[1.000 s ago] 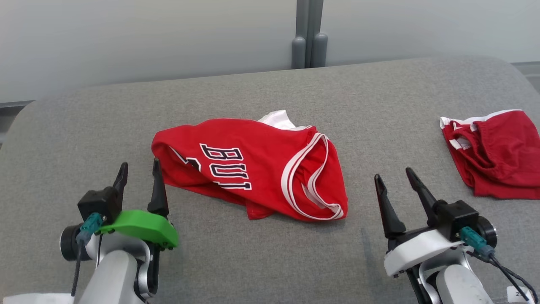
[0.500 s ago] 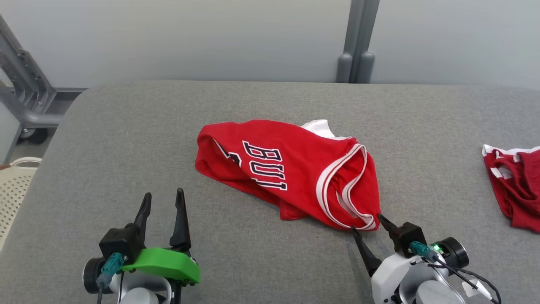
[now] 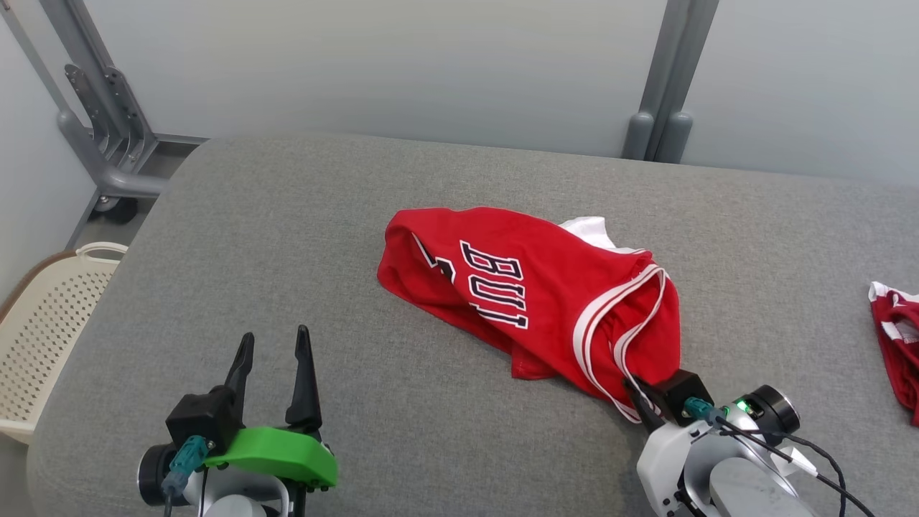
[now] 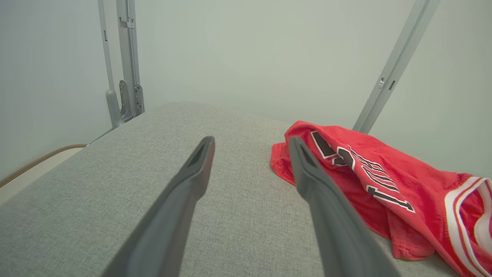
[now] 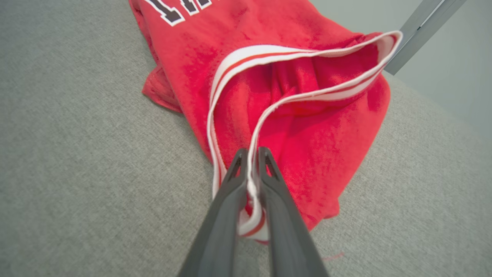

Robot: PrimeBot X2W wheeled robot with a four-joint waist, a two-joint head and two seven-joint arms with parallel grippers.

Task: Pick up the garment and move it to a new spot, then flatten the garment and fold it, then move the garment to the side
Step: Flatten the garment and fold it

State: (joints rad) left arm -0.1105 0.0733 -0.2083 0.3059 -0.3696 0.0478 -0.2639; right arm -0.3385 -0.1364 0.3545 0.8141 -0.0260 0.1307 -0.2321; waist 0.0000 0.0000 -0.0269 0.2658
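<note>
Lying crumpled near the middle of the grey padded tabletop [image 3: 287, 215], the red jersey [image 3: 531, 294] shows dark, white-edged letters on its upper face. A scrap of white cloth [image 3: 585, 231] pokes out at its far edge, and a white-and-red striped trim [image 3: 610, 323] loops round an opening at its right end. The right gripper [image 5: 251, 154] has its two dark fingers drawn narrow on that trim at the jersey's near right corner. In the right wrist view the band runs down between the fingers and is pinched there, with a short fold of it bulging out lower down between them. The left gripper [image 3: 275, 334] hovers over bare tabletop to the left of the jersey and nearer the robot, apart from the cloth, its fingers spread wide with nothing between them. In the left wrist view the jersey's left end lies just past the right-hand finger. A second red garment [image 3: 894, 337] with white trim lies well apart at the right edge of the head view, cut off by the frame. Beyond the tabletop's left edge and lower down stands a cream perforated basket [image 3: 50, 316]. Behind the tabletop a pair of grey metal posts [image 3: 664, 93] rises against the pale wall [image 3: 395, 72], and a slanted grey frame [image 3: 100, 122] stands at the far left.
</note>
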